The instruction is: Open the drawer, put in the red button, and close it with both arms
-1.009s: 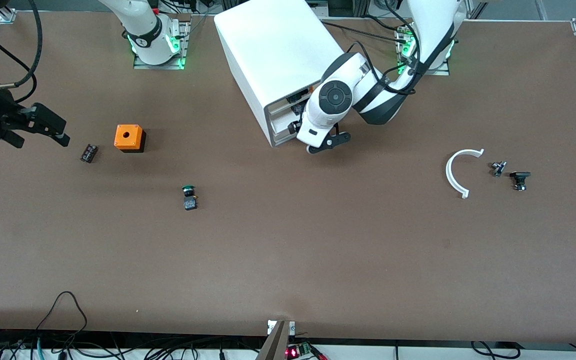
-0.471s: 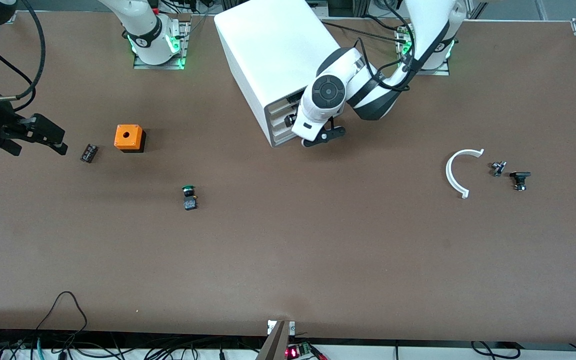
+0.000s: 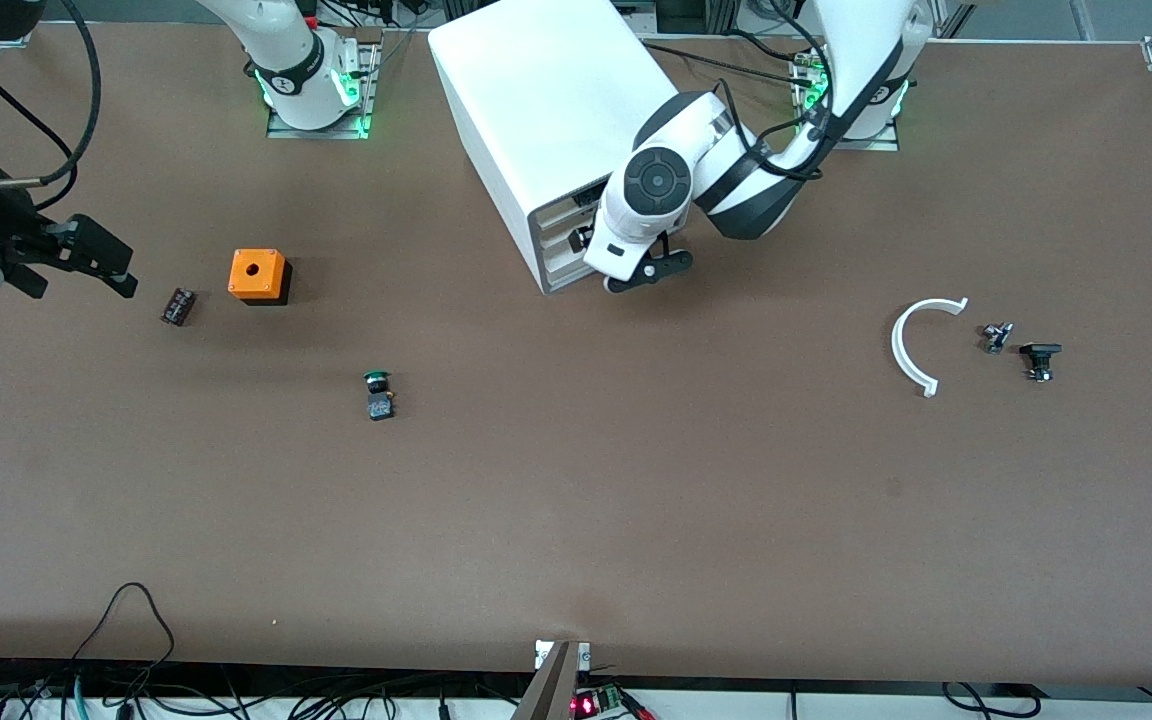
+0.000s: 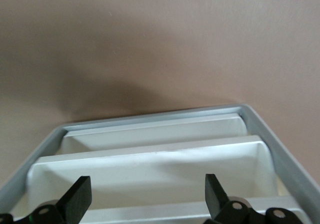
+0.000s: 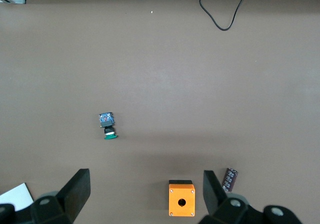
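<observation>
Just beside the orange square plastic box with a round hole (image 3: 257,274), toward the right arm's end of the table from it, lay a small dark, reddish blocky piece, on its side on the brown tabletop and touching nothing. Over the table, farther again from the orange box on that same side, hung the right gripper (image 3: 86,262), its black fingers (image 5: 76,188) spread wide and empty. Nearer the front camera than the orange box sat the green-capped push-button (image 3: 377,393). Toward the left arm's end from the orange box stood the white drawer cabinet with a grey-framed front (image 3: 546,120), and the left gripper (image 3: 642,280) hovered at that front, fingers (image 4: 78,200) apart, gripping nothing. No drawer looked pulled out far.
</observation>
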